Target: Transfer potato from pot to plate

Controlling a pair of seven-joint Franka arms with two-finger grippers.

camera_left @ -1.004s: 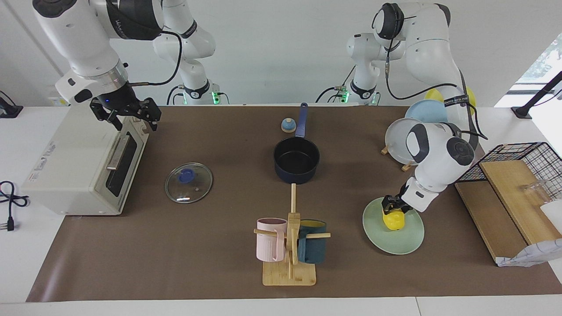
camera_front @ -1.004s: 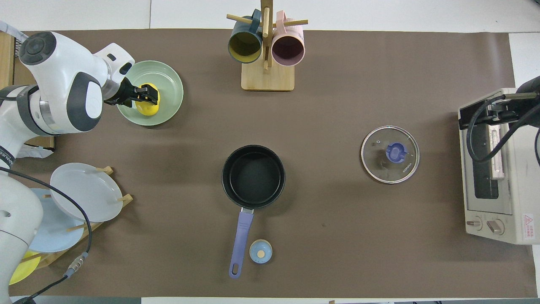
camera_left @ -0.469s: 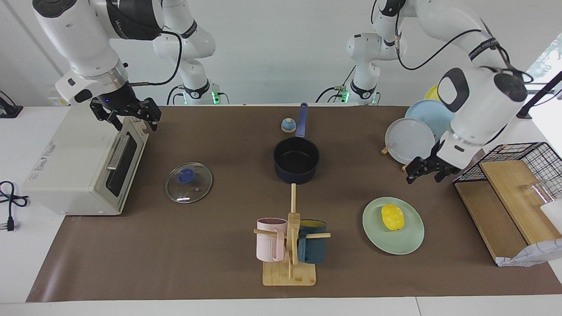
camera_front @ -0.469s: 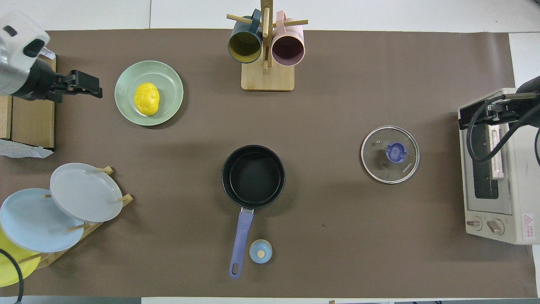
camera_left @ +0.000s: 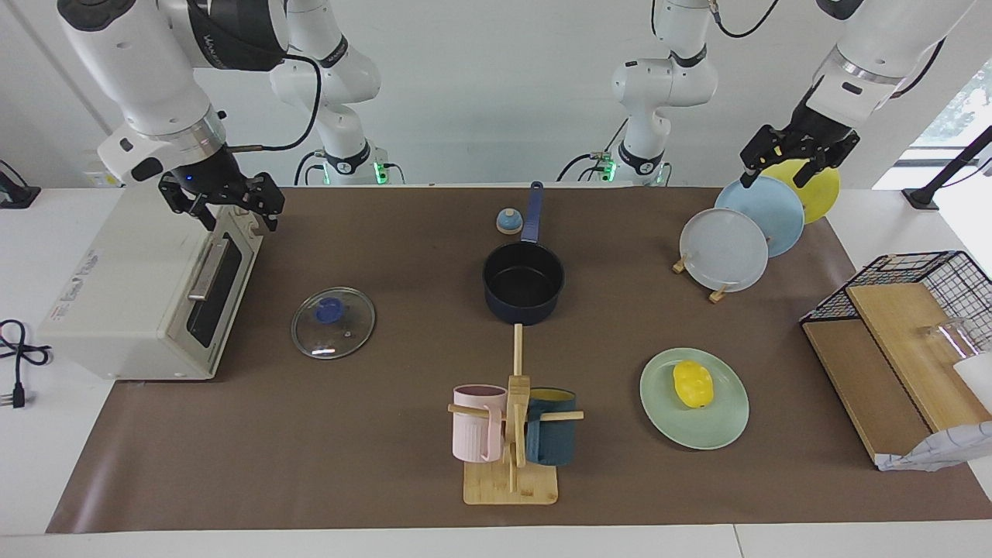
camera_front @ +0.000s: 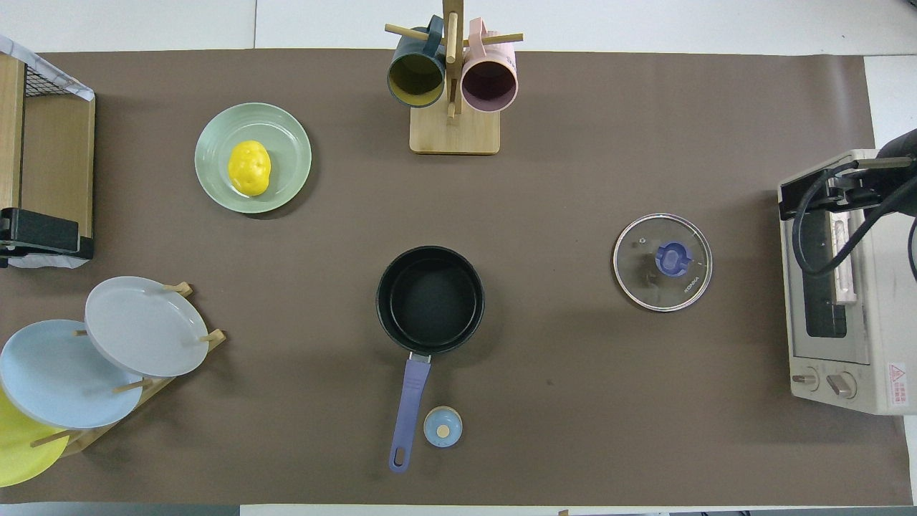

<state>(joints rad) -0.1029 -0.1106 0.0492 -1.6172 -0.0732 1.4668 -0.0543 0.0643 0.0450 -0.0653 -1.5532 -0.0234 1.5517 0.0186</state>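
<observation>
Left gripper (camera_left: 798,153) hangs high over the plate rack (camera_left: 717,291), fingers spread, empty. Right gripper (camera_left: 225,203) waits over the toaster oven (camera_left: 147,287), fingers apart. The potato (camera_left: 692,384) lies on the plate (camera_left: 725,430); the pot (camera_left: 524,287) is empty. Potato judged light, stiff, glossy and slippery; best gripped across its narrow middle. Open mat surrounds the plate; shallow rim.

1. Bright, even light fills both views, and everything is sharp from edge to edge.
2. Daylight flares white at a window on the facing view's edge.
3. The pot (camera_left: 523,282) and plate (camera_front: 253,158) throw soft, short shadows on the matte brown mat (camera_front: 559,401).
4. Faint glints mark the glass lid (camera_front: 663,262).
</observation>
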